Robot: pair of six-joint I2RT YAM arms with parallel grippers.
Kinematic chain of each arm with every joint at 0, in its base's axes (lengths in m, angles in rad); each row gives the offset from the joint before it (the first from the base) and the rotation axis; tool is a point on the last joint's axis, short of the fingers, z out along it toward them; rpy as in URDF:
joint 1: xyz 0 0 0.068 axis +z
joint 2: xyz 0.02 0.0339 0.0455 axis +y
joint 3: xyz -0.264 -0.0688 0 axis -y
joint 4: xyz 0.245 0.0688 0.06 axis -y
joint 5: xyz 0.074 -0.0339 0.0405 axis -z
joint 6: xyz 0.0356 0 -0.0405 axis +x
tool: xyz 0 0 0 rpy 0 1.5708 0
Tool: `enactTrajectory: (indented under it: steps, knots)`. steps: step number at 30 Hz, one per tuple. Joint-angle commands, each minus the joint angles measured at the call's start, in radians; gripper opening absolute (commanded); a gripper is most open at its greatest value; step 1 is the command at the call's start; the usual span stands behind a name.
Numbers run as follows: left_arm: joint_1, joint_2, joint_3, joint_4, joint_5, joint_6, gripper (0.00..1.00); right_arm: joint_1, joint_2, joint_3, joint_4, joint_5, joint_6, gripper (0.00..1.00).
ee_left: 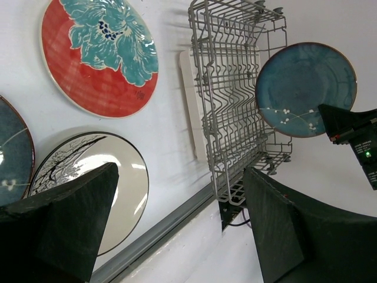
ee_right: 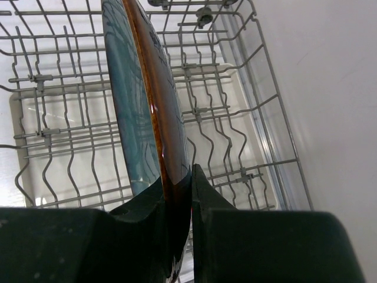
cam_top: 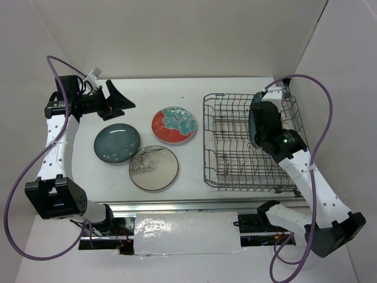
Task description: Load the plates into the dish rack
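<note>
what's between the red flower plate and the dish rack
Nothing stands there. In the top view only a narrow bare strip of white table separates the red flower plate from the dish rack.

Held teal plate (ee_right: 141,118): top off-view, lower rim hidden in right pincer (ee_right: 178,186).

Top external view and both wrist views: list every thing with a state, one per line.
Dish rack: no plate in its tines.
Held teal plate: on edge above the rack.
Right gripper: shut on that plate's rim.
Left gripper: open, empty.
Second teal plate: lying flat.
Red plate: lying flat.
Grey-white plate: lying flat.
</note>
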Motion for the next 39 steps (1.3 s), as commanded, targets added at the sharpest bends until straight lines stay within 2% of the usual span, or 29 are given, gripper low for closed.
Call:
enactTrajectory:
  steps: [1,19,39]
  knots:
    - [0.002,0.008,0.008,0.006,-0.002,0.023,0.99,-0.011,-0.006,0.023,0.185,0.018,0.007,0.00]
    - [0.002,0.013,-0.017,0.006,-0.003,0.032,0.99,-0.037,0.017,-0.065,0.214,0.005,0.021,0.00]
    - [0.002,0.016,0.000,-0.003,-0.003,0.038,0.99,-0.096,-0.020,-0.048,0.210,0.021,0.051,0.00]
